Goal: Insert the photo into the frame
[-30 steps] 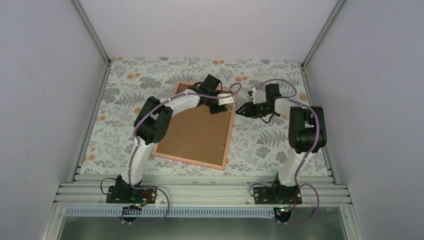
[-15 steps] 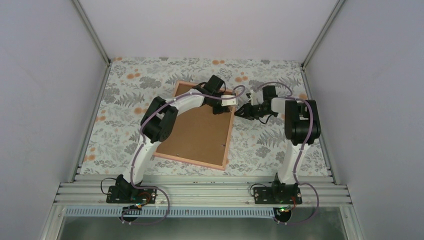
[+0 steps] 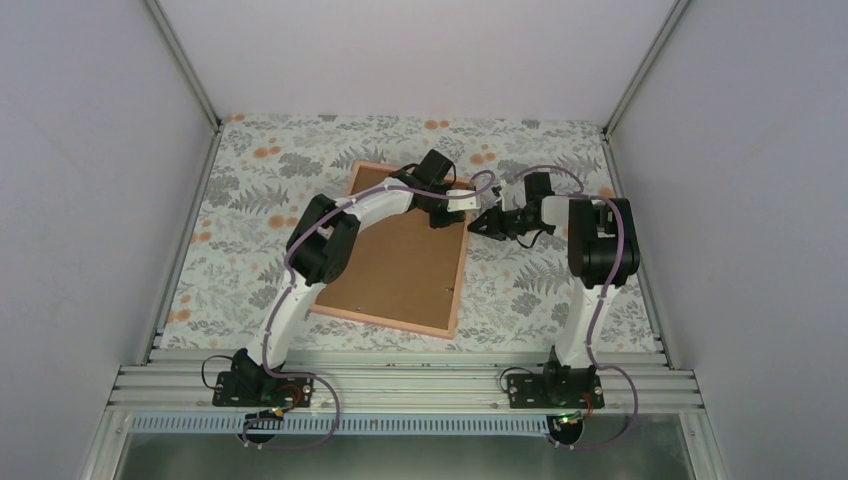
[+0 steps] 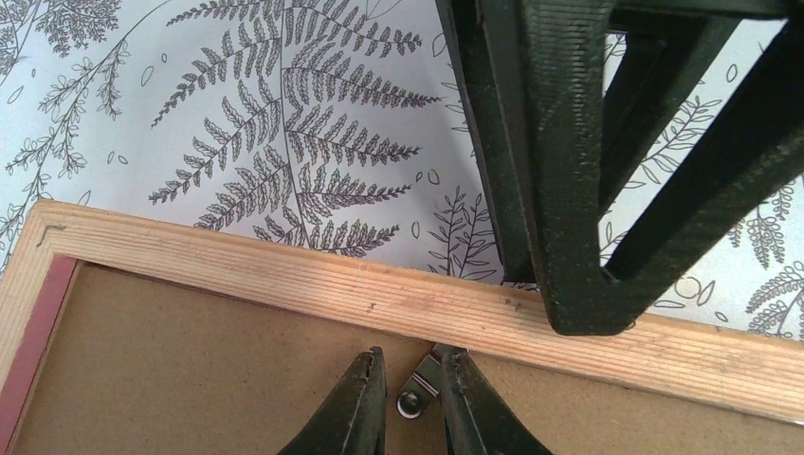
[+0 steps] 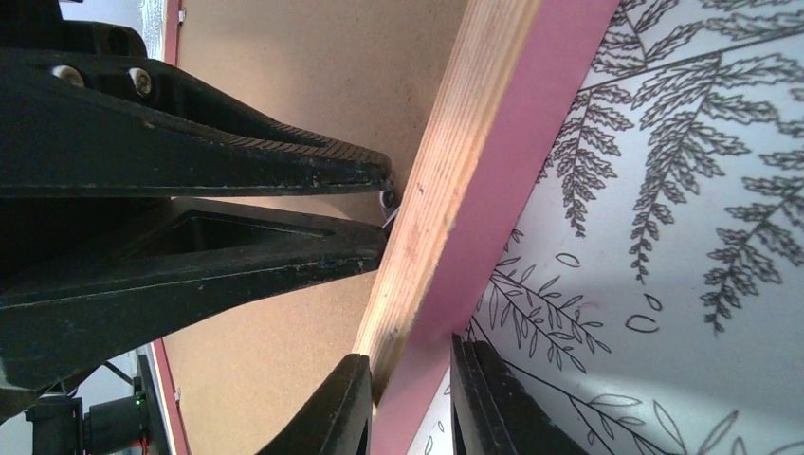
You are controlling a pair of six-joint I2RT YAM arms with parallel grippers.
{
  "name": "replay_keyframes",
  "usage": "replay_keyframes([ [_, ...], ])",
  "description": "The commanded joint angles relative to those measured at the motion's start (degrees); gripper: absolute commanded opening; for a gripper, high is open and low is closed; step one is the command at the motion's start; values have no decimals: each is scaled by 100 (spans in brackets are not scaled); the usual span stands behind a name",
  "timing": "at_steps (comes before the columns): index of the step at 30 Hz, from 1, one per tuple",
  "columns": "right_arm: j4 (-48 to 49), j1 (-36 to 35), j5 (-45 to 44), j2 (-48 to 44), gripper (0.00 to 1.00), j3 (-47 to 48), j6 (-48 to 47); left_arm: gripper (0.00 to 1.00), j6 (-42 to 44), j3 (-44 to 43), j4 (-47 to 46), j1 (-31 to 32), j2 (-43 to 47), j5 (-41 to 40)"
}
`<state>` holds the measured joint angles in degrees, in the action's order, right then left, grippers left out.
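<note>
**Hidden or unclear.** What lies beneath the board cannot be seen. The left arm covers the far right corner of the frame from above. Both wrist views cut off all but one corner or edge.

**Frame** [image 3: 380, 321], one. It is a large rectangle lying back-up on the table [image 3: 260, 180], slightly askew, roughly midway between the two arms. The rim is pale raw wood with visible grain on the back. The outer side is painted pink.

**Board** [image 3: 400, 265], one. This flat, matt brown fibreboard sits inside the rim and fills it.

**Tab** [image 4: 415, 393], one seen. It is a small, bright metal piece with a round end, on the board just inside the right rim.

**Table covering.** Pale sheet printed with grey ferns and a few orange flowers.

**Left gripper** [image 4: 412, 358], one. It has two black tapered fingers [image 4: 360, 408], ridged on their inner faces. They are slightly open, with the tab between their tips but not gripped.

**Right gripper** [image 5: 410, 355], one. Its two black fingers [image 5: 488, 398] straddle the right edge of the frame near the far corner, one on the wood side and one on the pink side. The edge fills the gap, so they are clamped on it. This gripper sits just beside the left one, their tips nearly meeting across the rim.
</note>
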<state>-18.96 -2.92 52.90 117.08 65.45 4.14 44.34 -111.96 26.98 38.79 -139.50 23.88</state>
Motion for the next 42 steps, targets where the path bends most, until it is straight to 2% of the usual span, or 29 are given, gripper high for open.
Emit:
replay_keyframes([
  [1,42,2,1,102,23,54,32,17,-72,-89,62,41,-240,-136],
  [5,6,8,-32,20,23,100,1,17,-255,-247,95,20,-207,-180],
  [8,-54,43,-43,-145,24,162,-47,22,-347,-310,173,-15,31,-141],
  [12,-34,149,30,-602,30,31,-70,33,-145,566,-145,-29,962,-43],
  [14,-23,183,87,-892,37,-97,-87,42,6,1184,-283,-29,1521,55],
  [19,-186,222,156,-1558,57,-482,-194,50,284,2794,-323,7,2896,307],
  [22,-330,239,135,-1850,78,-733,-297,53,316,3588,-164,139,3646,456],
  [30,-593,251,324,-2440,97,-1256,-460,54,234,5676,-138,1198,5306,32],
  [34,-500,254,405,-2515,100,-1534,-475,54,-3,6207,-411,1770,5408,-297],
  [42,-291,253,432,-2508,97,-1801,-416,54,-150,6389,-731,2188,4880,-640],
])
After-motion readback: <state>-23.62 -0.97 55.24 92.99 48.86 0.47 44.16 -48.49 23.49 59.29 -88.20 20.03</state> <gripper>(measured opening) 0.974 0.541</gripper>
